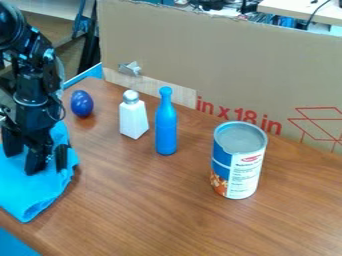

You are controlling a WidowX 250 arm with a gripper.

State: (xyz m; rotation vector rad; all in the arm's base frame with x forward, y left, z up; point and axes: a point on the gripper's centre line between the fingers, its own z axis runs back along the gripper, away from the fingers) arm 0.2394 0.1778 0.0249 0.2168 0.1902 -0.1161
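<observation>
Open is how we read our black gripper [47, 164], its fingers standing apart at the left of the frame, low against the blue cloth [30, 202]; we cannot tell whether any fold lies between them. Bunched along the left edge, the cloth runs down to the lower left of the wooden table [167, 215]; we judge it light, limp and hard to damage, apt to sag or drag once lifted; a raised fold near its middle looks the best hold, since a flat edge could slip out of a pinch.

Outward from there, we see a dark blue egg-shaped thing [81, 104] at upper left, probably smooth and ready to roll; next, a white shaker [133, 119] with a silvery cap, upright beside a slim blue bottle [166, 127]; farther right, a labelled can [239, 162] stands upright; behind them rises a cardboard panel [227, 65].
</observation>
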